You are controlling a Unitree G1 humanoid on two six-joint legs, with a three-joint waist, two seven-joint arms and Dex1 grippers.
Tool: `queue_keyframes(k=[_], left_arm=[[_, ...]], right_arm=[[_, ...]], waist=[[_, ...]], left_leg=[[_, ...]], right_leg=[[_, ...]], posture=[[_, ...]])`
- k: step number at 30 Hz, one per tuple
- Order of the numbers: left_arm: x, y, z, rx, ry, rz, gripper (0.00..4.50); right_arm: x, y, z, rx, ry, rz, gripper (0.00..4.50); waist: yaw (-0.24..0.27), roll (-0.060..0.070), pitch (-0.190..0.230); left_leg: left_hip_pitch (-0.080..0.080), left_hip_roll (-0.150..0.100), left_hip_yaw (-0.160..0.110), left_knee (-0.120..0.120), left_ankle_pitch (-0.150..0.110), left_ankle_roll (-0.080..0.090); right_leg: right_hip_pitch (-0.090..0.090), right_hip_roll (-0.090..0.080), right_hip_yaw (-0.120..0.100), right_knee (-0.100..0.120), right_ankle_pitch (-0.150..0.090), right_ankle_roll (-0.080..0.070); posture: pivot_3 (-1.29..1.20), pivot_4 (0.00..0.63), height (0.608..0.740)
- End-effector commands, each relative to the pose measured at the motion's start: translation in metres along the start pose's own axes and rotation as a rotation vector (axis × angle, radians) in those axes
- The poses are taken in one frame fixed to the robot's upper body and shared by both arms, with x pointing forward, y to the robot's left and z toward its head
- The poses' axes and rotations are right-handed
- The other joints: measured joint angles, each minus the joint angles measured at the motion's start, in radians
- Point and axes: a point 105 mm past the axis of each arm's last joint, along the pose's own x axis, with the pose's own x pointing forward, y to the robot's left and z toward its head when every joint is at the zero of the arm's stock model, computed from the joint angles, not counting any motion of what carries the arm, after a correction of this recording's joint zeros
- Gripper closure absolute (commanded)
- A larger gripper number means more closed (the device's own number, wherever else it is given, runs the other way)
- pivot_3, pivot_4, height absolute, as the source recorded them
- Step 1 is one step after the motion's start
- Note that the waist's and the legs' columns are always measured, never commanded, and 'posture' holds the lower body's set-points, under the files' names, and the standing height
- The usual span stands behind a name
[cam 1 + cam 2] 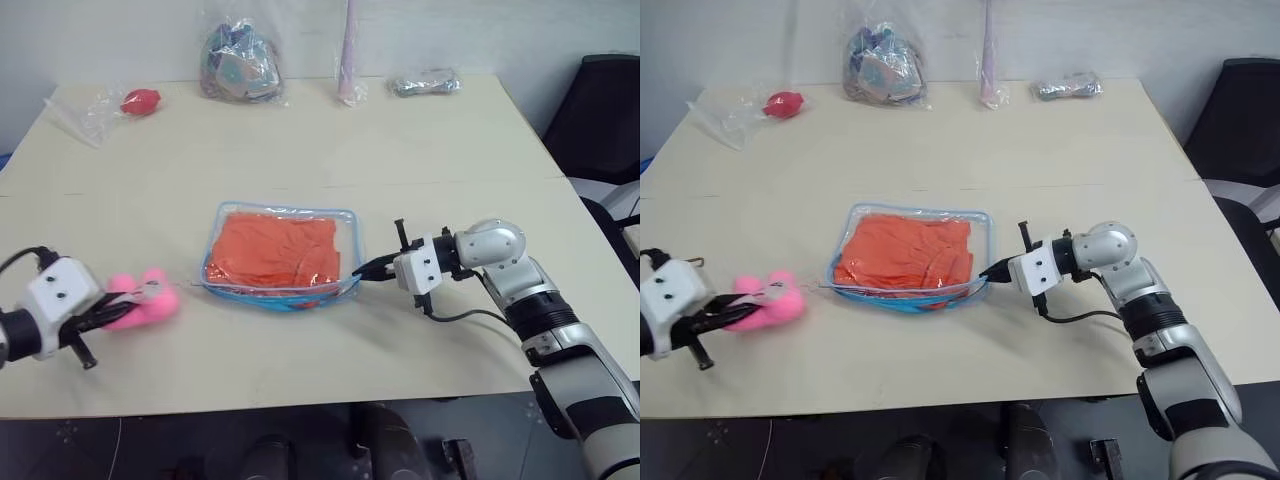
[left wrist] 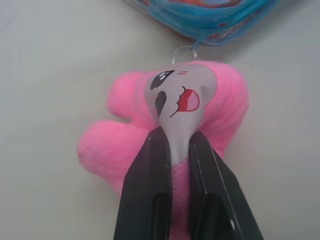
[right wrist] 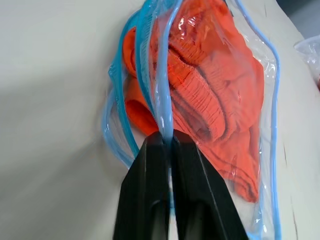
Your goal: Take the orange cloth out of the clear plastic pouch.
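While the flat clear plastic pouch with light blue trim lies near the middle of the cream bench, a little toward its near edge, the wrinkled bright orange cloth is wholly inside it, filling most of the transparent envelope; the right gripper has its two black fingers pinched tight on the blue-trimmed edge of the pouch at the end facing the bench's right edge, and the left gripper is closed on the pale printed face tag of a small pink plush toy that sits just beside the pouch's other end, joined to the blue trim by a thin ring and cord. Judging from this, the right arm is set to hold the pouch while the left draws the toy to run the zip along its edge, and the risks are plain: the right hold is only a thin sliver of slick plastic, so it may slip free under tension; the left pull runs through a soft toy and a slender cord, which could stretch, twist or tear; and the light pouch may simply slide across the smooth bench, cloth and all, instead of letting the zip run.
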Motion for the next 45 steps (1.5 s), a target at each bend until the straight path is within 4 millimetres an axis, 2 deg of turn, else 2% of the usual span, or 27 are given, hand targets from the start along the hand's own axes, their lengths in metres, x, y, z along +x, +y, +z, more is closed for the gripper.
queue_keyframes(k=[1,6,8,10,11,13,15,18,22,25,27,30,31,34,42,45], left_arm=[[-0.001,-0.006,0.005,0.022,-0.009,-0.011,3.18],[-0.009,-0.009,0.004,0.05,0.0,-0.027,1.46],[-0.015,-0.004,0.005,0.08,0.015,-0.005,0.82],[-0.023,0.003,0.018,0.106,-0.009,0.011,0.15],[-0.026,0.004,0.027,0.109,-0.032,-0.001,0.03],[-0.03,0.002,0.05,0.102,-0.09,-0.06,0.03],[-0.025,-0.006,0.078,0.138,-0.147,-0.15,0.03],[-0.005,-0.019,0.093,0.269,-0.142,-0.231,0.03],[0.028,-0.026,0.084,0.465,-0.072,-0.265,0.03],[0.052,-0.021,0.076,0.566,-0.058,-0.247,0.03],[0.061,-0.018,0.075,0.63,-0.055,-0.244,0.03],[0.077,-0.011,0.095,0.654,-0.184,-0.14,0.03],[0.08,-0.009,0.099,0.655,-0.207,-0.118,0.03],[0.084,-0.014,0.093,0.664,-0.203,-0.154,0.03],[0.084,-0.017,0.09,0.655,-0.214,-0.156,0.03],[0.084,-0.018,0.092,0.639,-0.237,-0.149,0.63]], right_arm=[[-0.006,-0.014,0.01,-0.008,-0.022,-0.058,3.18],[-0.014,-0.011,0.015,0.067,-0.024,-0.075,1.37],[-0.02,-0.013,0.019,0.119,-0.03,-0.104,0.67],[-0.029,-0.011,0.026,0.208,-0.039,-0.119,0.0],[-0.033,-0.008,0.03,0.245,-0.047,-0.114,0.0],[-0.04,-0.001,0.042,0.332,-0.081,-0.102,0.0],[-0.046,0.005,0.054,0.447,-0.125,-0.104,0.0],[-0.047,0.012,0.068,0.525,-0.155,-0.099,0.0],[-0.044,0.011,0.073,0.562,-0.151,-0.153,0.0],[-0.042,0.013,0.075,0.578,-0.144,-0.173,0.0],[-0.042,0.014,0.076,0.583,-0.14,-0.178,0.0],[-0.042,0.018,0.079,0.598,-0.139,-0.195,0.0],[-0.041,0.018,0.08,0.6,-0.139,-0.199,0.0],[-0.042,0.019,0.081,0.613,-0.137,-0.22,0.0],[-0.041,0.018,0.08,0.621,-0.133,-0.239,0.0],[-0.04,0.016,0.08,0.618,-0.134,-0.242,0.0]], waist=[[0.0,0.0,0.0],[0.002,0.0,0.0],[0.005,0.0,0.0],[0.01,0.0,0.0],[0.015,0.0,0.0],[0.023,0.0,0.0],[0.032,0.0,0.0],[0.034,0.001,0.0],[0.023,0.001,0.0],[0.026,0.001,0.0],[0.028,0.001,0.0],[0.033,0.0,0.0],[0.035,0.0,0.0],[0.033,-0.001,-0.001],[0.03,-0.001,-0.001],[0.033,-0.001,-0.001]], left_leg=[[0.0,0.0,0.0,0.0,0.0,0.0],[0.0,0.0,0.0,0.0,0.0,0.0],[0.0,0.0,-0.001,0.0,0.0,0.0],[-0.001,-0.001,-0.002,0.001,0.0,0.0],[-0.001,-0.001,-0.002,0.001,0.0,0.0],[-0.001,0.0,-0.002,0.001,0.0,0.0],[-0.001,-0.001,-0.002,0.001,0.0,0.0],[0.0,-0.001,-0.002,0.001,0.0,0.0],[0.0,-0.007,0.0,-0.003,-0.001,0.0],[0.0,-0.003,0.007,-0.002,-0.002,-0.002],[0.0,-0.001,0.008,-0.002,-0.002,-0.003],[0.0,-0.002,0.009,-0.002,-0.002,-0.002],[0.0,-0.002,0.008,0.0,-0.002,-0.002],[0.0,-0.002,0.009,0.0,-0.002,-0.002],[0.0,-0.001,0.009,0.0,-0.002,-0.002],[0.001,-0.001,0.009,0.0,-0.002,-0.002]], right_leg=[[0.0,0.0,0.0,0.0,0.0,0.0],[0.0,0.0,0.0,0.0,0.0,0.0],[0.0,-0.001,0.0,0.0,0.0,0.0],[0.0,-0.001,0.0,0.0,0.0,0.0],[0.0,-0.001,0.0,0.0,0.0,0.0],[0.0,-0.001,-0.001,0.0,0.0,0.0],[0.001,-0.001,-0.001,0.0,0.0,0.0],[0.001,-0.002,-0.001,0.0,0.0,0.0],[0.001,0.001,0.004,0.001,0.0,0.0],[0.001,0.008,0.005,0.0,0.0,-0.001],[0.001,0.01,0.006,0.0,0.0,-0.002],[0.001,0.01,0.007,0.0,0.0,-0.002],[0.001,0.01,0.006,0.0,0.0,-0.001],[0.001,0.01,0.007,0.001,0.001,-0.001],[0.001,0.01,0.007,0.001,0.001,-0.001],[0.001,0.01,0.007,0.001,0.001,-0.001]], posture=[[0.0,0.15,0.74],[0.0,0.15,0.74],[0.0,0.15,0.74],[0.0,0.15,0.74],[0.0,0.15,0.74],[0.0,0.15,0.74],[0.0,0.15,0.74],[0.0,0.15,0.74],[0.0,0.15,0.74],[0.0,0.15,0.74],[0.0,0.15,0.74],[0.0,0.15,0.74],[0.0,0.15,0.74],[0.0,0.15,0.74],[0.0,0.15,0.74],[0.0,0.15,0.74]])
